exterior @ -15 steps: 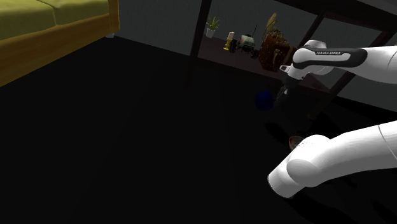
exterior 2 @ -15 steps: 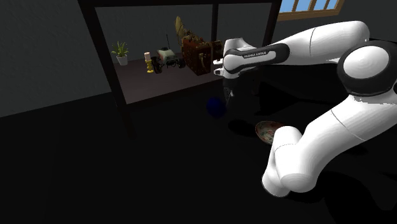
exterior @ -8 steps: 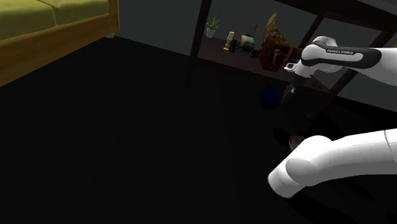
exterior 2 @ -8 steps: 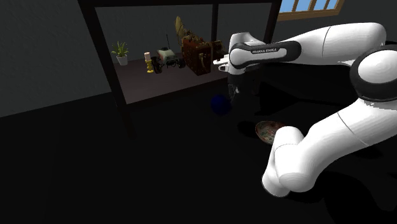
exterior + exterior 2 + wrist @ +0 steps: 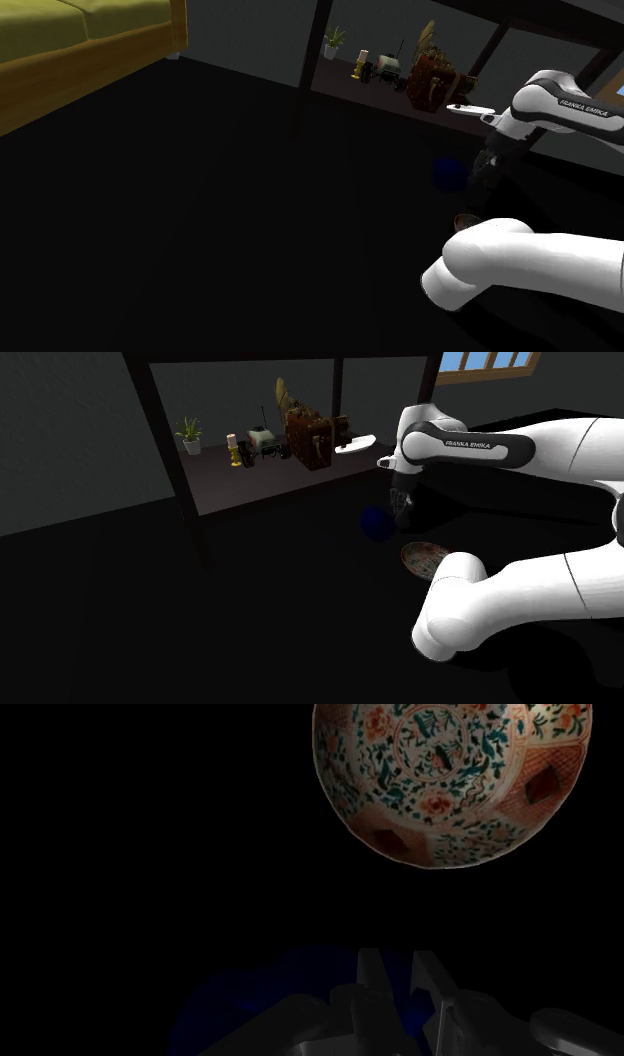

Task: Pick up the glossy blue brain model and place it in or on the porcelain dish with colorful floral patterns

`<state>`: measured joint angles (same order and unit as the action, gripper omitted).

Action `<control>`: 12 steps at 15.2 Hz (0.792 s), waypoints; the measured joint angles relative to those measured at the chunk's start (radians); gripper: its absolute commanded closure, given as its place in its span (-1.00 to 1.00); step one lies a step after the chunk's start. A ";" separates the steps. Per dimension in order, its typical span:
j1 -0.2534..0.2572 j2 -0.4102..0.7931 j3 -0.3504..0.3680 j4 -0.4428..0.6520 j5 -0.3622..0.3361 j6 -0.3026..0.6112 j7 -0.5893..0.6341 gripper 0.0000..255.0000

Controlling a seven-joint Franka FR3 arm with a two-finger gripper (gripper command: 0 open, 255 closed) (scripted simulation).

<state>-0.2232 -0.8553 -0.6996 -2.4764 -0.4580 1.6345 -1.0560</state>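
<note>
blue brain model (image 5: 376, 523) hangs above the dark surface, pinched at one side by the black claw (image 5: 401, 512). in the wrist view the claw's fingers (image 5: 370, 989) sit close together against the model's blue. the floral porcelain dish (image 5: 420, 557) lies on that surface, apart from the model, just beside the white arm (image 5: 455, 607). a dark shelf (image 5: 250, 482) of small ornaments stands behind.

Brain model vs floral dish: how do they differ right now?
The brain model is plain dark blue; the dish is white with red and green florals. The brain model sits clasped in the tool; the dish lies free and empty. Both look rounded.
</note>
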 measured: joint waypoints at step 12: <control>-0.274 -0.314 -0.024 -0.080 -0.166 -0.225 -0.225 1.00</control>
<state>-0.4972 -1.1696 -0.7235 -2.5566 -0.6237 1.4093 -1.2805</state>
